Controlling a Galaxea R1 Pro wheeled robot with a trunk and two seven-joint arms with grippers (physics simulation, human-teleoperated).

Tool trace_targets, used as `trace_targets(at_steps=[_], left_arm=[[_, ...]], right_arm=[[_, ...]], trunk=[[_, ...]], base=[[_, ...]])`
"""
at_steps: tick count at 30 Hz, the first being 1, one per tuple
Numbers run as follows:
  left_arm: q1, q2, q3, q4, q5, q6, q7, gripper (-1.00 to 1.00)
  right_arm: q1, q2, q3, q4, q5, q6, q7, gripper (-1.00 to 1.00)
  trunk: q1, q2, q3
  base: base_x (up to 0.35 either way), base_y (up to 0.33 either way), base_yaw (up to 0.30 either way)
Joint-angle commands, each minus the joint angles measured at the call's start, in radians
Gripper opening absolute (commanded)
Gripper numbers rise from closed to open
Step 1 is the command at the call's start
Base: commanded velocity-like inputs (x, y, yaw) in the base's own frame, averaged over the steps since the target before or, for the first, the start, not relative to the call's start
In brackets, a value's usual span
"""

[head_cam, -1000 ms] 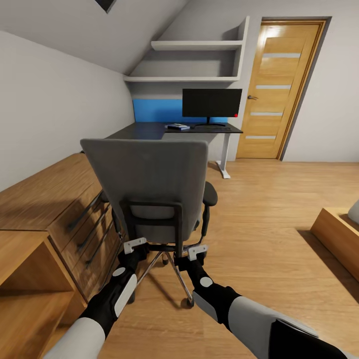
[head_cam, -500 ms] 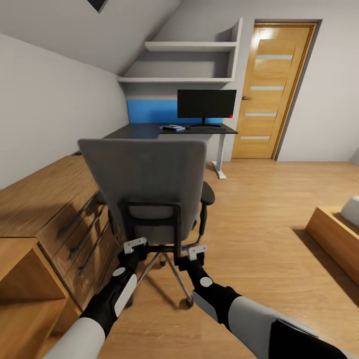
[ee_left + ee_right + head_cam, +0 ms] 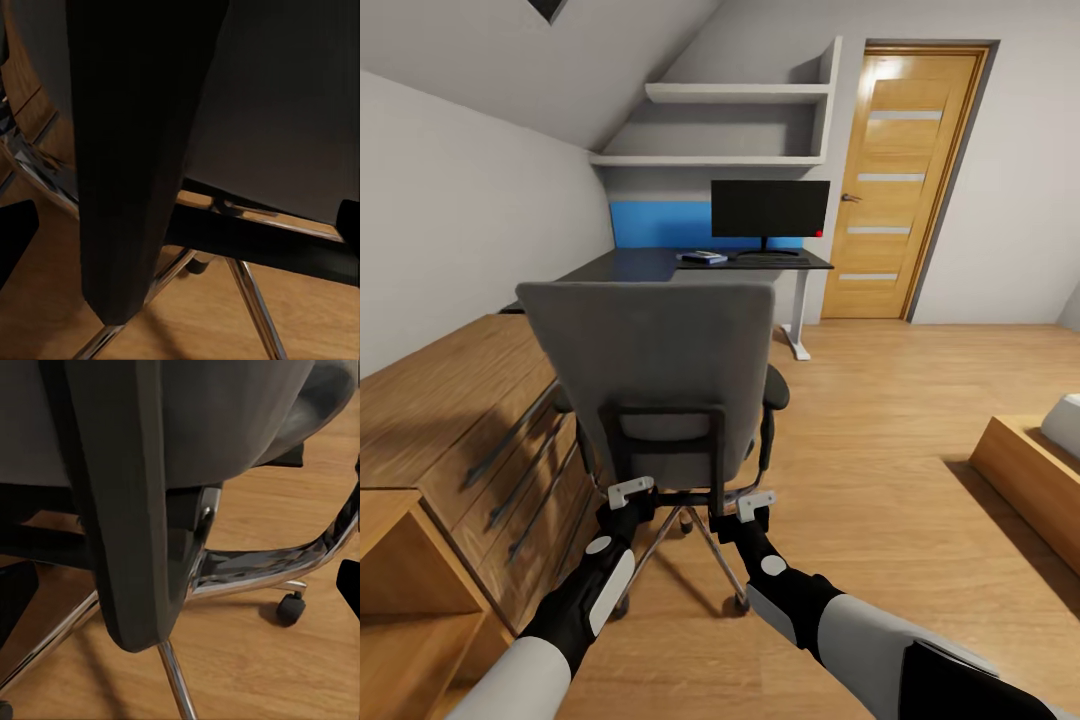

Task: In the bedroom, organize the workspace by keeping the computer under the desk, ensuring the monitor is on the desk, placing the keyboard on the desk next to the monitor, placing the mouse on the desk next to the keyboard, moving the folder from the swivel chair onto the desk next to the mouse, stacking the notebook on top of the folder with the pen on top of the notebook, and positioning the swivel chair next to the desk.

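The grey swivel chair (image 3: 660,370) stands right in front of me with its back toward me. My left gripper (image 3: 632,498) and right gripper (image 3: 752,505) sit low behind it at the black back frame, both open. An upright black frame bar (image 3: 135,150) stands between the left fingers, another bar (image 3: 127,510) between the right ones, and neither bar is touched. Beyond the chair is the black desk (image 3: 640,265) with the monitor (image 3: 770,208), the keyboard (image 3: 765,258) and a small flat blue and pale stack (image 3: 703,258). The mouse, pen and computer cannot be made out.
A light wooden drawer cabinet (image 3: 470,420) runs along the left wall close to the chair. A wooden bed frame (image 3: 1025,480) juts in at the right. A wooden door (image 3: 895,180), white shelves (image 3: 735,125) and a blue wall panel (image 3: 655,222) lie behind the desk.
The whole view has shifted: desk, monitor and door sit further left and the cabinet looms nearer. Chair and both grippers keep the same place in the picture.
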Motion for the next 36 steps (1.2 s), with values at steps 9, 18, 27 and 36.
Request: trace_targets(at_steps=[9,18,27,36], left_arm=[[0.000,0.001,-0.005,-0.001,0.008,0.001,0.006,1.00],[-0.001,0.001,-0.005,-0.001,0.008,0.001,0.006,1.00],[-0.001,0.001,-0.005,-0.002,0.008,0.001,0.005,1.00],[-0.001,0.001,-0.005,-0.002,0.008,0.001,0.005,1.00]], right_arm=[[-0.001,0.000,0.008,0.000,-0.007,-0.004,-0.006,1.00],[-0.001,0.000,0.008,0.001,-0.007,-0.004,-0.004,1.00],[-0.001,0.000,0.008,0.001,-0.005,-0.004,-0.003,1.00],[-0.001,0.000,0.008,-0.001,-0.005,-0.004,-0.003,1.00]], trunk=[[0.000,0.000,-0.001],[0.000,0.000,-0.001],[0.000,0.000,-0.001],[0.000,0.000,-0.001]], base=[[0.116,-0.058,0.000],[0.172,-0.128,0.000],[0.175,-0.034,0.000],[0.112,-0.001,0.000]])
